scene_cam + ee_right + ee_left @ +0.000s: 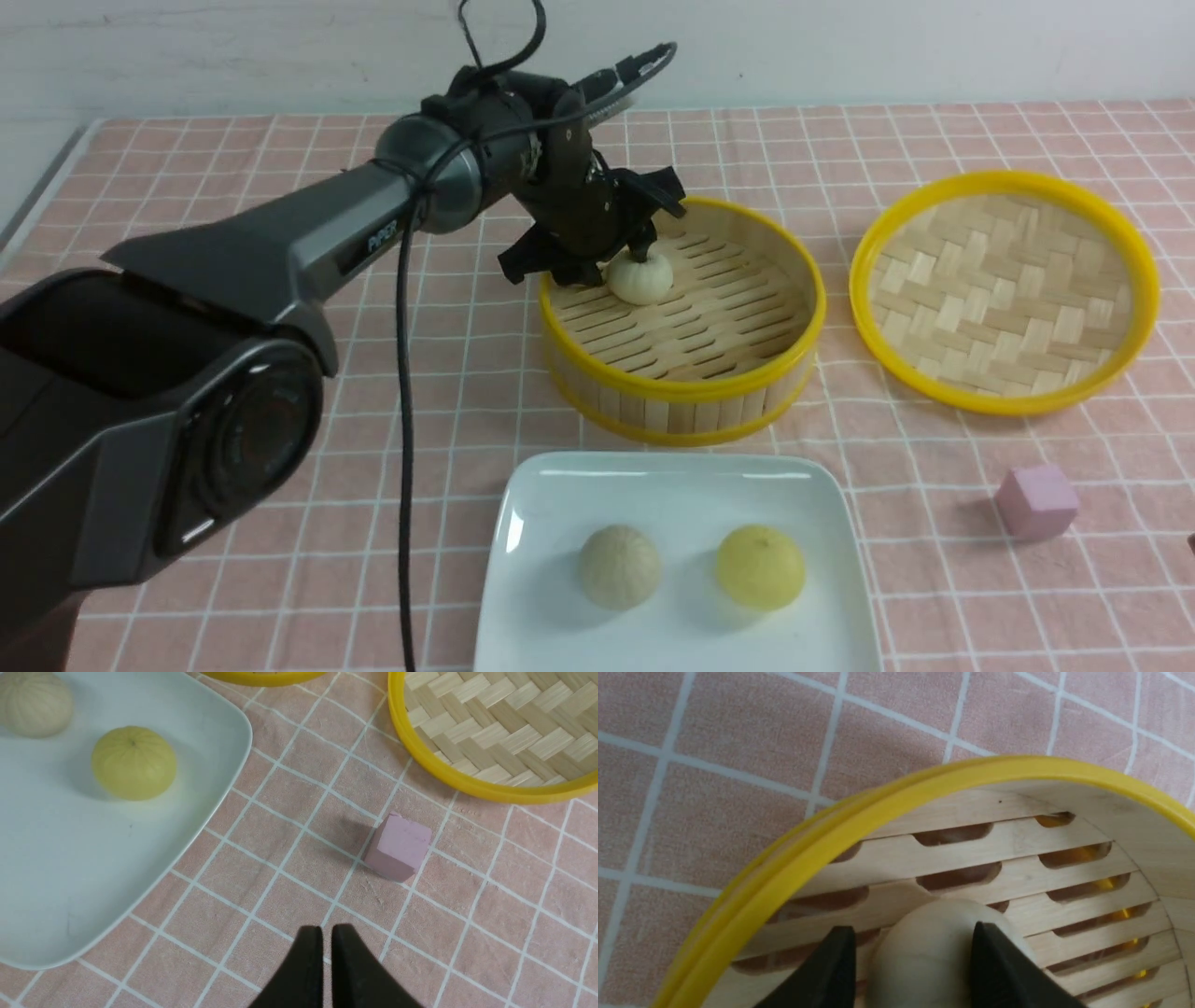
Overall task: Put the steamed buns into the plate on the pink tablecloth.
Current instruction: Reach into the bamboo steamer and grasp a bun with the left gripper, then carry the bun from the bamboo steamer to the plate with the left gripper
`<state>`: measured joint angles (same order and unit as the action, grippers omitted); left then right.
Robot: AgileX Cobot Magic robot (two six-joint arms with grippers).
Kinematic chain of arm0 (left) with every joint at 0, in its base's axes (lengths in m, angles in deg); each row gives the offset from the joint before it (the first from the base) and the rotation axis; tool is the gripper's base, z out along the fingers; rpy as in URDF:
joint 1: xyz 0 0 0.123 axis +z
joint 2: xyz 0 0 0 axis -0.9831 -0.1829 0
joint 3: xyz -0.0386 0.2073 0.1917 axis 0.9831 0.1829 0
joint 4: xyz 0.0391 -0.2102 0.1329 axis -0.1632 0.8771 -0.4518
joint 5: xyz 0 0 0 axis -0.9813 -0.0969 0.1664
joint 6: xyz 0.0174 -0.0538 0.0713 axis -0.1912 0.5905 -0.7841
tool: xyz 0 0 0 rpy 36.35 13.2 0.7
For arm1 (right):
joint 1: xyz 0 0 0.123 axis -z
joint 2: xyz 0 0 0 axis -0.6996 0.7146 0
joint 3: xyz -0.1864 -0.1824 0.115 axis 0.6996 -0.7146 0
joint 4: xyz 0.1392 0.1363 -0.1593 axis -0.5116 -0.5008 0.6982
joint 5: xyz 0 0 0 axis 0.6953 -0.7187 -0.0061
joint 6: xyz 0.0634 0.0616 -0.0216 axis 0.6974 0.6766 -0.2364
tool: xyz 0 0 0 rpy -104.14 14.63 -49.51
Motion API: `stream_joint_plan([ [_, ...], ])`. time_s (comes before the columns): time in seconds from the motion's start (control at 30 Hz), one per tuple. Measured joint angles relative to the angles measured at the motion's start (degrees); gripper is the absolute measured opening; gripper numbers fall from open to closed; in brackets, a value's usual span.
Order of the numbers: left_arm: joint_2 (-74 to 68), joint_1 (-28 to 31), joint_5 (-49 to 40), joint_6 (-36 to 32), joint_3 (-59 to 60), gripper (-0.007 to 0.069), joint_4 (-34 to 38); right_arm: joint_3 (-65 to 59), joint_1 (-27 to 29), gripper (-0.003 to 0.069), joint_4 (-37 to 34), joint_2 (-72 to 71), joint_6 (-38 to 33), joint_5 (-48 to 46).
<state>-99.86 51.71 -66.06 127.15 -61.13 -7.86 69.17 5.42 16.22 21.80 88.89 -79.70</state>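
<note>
- Slippage looked the chief risk. The left gripper (913, 931) had its jaws apart, one on each side of the last pale bun (639, 277). The bun sat on the slats of the steamer basket (681, 392), near its far-left wall. No firm clamp could be made out, and a round ball squeezed off-centre could pop out sideways.
- Contact with the wall was the second hazard: one finger stood just beside the yellow rim, so a sideways drift on the lift could catch it and drag the basket.
- A drop on the way could send the bun rolling over the pink tablecloth (934, 560), since the route to the plate (672, 476) crossed the basket's near rim.
- Crowding mattered less: the beige bun (619, 566) and the yellow bun (760, 567) lay side by side, not touching, with bare white left along the plate's far side.
- The arm's cable (406, 420) hung just beside the plate's left edge and might brush it.
- Room was generous straight above the basket. The woven lid (1004, 289) and the pink cube (1036, 502) lay well clear to the right. The right gripper (327, 938) hovered over bare cloth near the cube, jaws nearly together and empty.
</note>
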Motion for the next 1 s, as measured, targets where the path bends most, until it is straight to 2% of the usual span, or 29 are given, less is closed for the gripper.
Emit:
stream_joint_plan([
  [0.1, -0.07, 0.00, -0.54, 0.06, -0.18, 0.0248, 0.07, 0.00, 0.00, 0.0057, -0.19, 0.00, 0.00, 0.00],
  [0.2, 0.39, 0.00, -2.16, -1.32, -0.37, 0.0094, 0.53, 0.00, 0.00, 0.0061, -0.49, 0.00, 0.00, 0.00],
  [0.27, 1.56, 0.06, -3.70, -3.41, -0.37, 0.0038, 1.52, 0.00, 0.00, 0.0064, -0.60, 0.00, 0.00, 0.00],
  [0.43, 8.34, 0.01, -7.65, -10.33, -0.12, 0.0026, 6.52, 0.00, 0.00, 0.0071, -0.67, 0.00, 0.00, 0.00],
  [0.6, 18.85, 0.01, -12.11, -18.23, -0.12, 0.0026, 8.03, 0.00, 0.00, 0.0077, -0.94, 0.00, 0.00, 0.00],
  [0.63, 19.80, 0.01, -12.44, -18.56, -0.12, 0.0026, 7.97, 0.00, 0.00, 0.0077, -0.94, 0.00, 0.00, 0.00],
  [0.67, 23.60, 0.01, -16.04, -21.46, -0.17, 0.0026, 7.27, 0.00, 0.00, 0.0080, -1.07, 0.00, 0.00, 0.00],
  [0.83, 32.56, 0.01, -28.43, -25.59, 0.31, 0.0026, 3.22, 0.00, 0.00, 0.0085, -1.13, 0.00, 0.00, 0.00],
  [1.0, 40.08, -0.13, -30.48, -26.14, 11.11, 0.0026, 1.48, -0.05, 0.00, 0.0087, -1.31, 0.00, 0.00, -0.06],
])
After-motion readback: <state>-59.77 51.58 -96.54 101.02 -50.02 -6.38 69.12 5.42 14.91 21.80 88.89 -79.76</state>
